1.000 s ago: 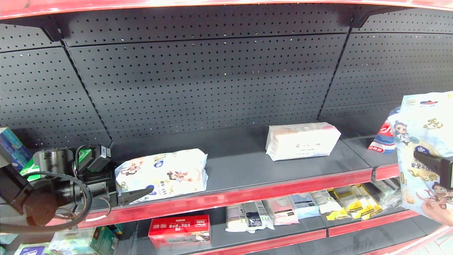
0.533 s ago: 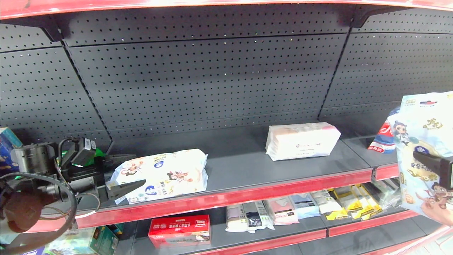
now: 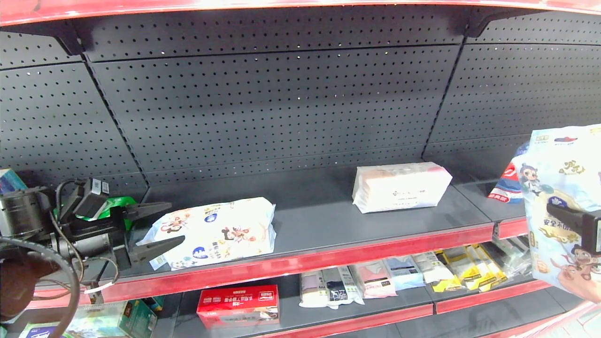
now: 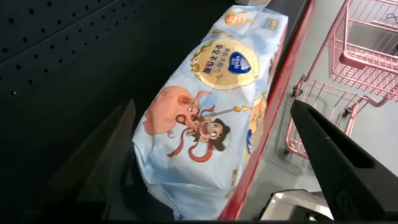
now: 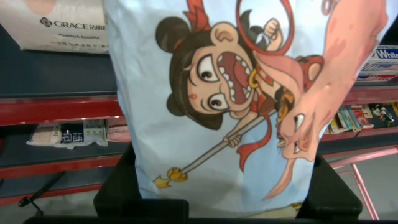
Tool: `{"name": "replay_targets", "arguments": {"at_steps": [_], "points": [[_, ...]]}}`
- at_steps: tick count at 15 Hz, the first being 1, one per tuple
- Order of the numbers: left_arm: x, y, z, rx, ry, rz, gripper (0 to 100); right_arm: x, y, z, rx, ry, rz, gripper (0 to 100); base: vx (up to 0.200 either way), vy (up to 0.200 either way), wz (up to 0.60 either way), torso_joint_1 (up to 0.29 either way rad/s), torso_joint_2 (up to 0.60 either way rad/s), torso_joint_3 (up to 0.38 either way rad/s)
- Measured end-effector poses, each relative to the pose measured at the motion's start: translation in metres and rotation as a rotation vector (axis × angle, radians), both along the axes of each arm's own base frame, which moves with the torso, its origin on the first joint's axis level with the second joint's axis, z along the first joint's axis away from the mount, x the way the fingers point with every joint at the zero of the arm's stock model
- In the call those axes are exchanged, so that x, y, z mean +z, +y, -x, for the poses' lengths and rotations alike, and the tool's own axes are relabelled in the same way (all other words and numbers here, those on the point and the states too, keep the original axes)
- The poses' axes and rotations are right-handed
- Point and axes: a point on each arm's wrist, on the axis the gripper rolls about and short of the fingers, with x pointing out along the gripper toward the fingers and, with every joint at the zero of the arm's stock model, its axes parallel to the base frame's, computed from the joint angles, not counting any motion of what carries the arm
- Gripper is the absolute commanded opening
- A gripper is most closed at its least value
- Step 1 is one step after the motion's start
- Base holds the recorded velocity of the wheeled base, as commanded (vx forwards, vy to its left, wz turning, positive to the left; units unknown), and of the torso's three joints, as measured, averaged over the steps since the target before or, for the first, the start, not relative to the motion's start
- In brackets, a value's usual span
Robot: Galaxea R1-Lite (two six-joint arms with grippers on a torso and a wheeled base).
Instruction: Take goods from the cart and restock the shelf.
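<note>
One cartoon-printed pack (image 3: 220, 231) lies on the shelf (image 3: 328, 257), the left gripper (image 3: 176, 223) with jaws spread astride its end; the right gripper (image 3: 575, 219) pinches a second pack (image 3: 561, 188), not yet shelved.

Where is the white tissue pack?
In the head view, the white tissue pack lies on the dark shelf, right of centre, between the lying cartoon pack and a red-blue bag.

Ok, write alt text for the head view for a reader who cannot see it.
The open left gripper straddles the end of a cartoon-printed pack lying on a dark shelf. At the right edge, the right gripper holds a matching pack upright; a white pack lies mid-shelf.
</note>
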Motion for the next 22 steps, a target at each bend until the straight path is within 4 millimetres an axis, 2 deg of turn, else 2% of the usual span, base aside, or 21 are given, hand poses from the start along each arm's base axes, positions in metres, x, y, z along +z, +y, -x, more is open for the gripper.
{"name": "replay_targets", "arguments": {"at_steps": [5, 12, 14, 19, 22], "points": [[0.014, 0.003, 0.017, -0.007, -0.040, 0.008, 100, -0.006, 0.001, 0.000, 0.005, 0.026, -0.003, 0, 0.000, 0.000, 0.00, 0.000, 0.00, 0.000], [0.035, -0.005, 0.050, 0.007, -0.090, 0.006, 100, -0.012, 0.002, 0.003, 0.014, 0.046, 0.001, 0, 0.000, 0.000, 0.00, 0.000, 0.00, 0.000], [0.045, -0.003, 0.060, 0.103, -0.096, 0.007, 100, -0.013, 0.005, 0.007, 0.032, 0.039, 0.005, 0, 0.000, 0.000, 0.00, 0.000, 0.00, 0.000], [0.065, 0.000, 0.089, 0.531, -0.066, 0.090, 100, -0.009, 0.015, 0.028, 0.056, -0.020, 0.031, 0, 0.000, 0.000, 0.00, 0.000, 0.00, 0.000], [0.062, -0.009, 0.119, 0.578, -0.072, 0.109, 100, -0.006, 0.016, 0.041, 0.058, -0.066, 0.034, 0, 0.000, 0.000, 0.00, 0.000, 0.00, 0.000]]}}
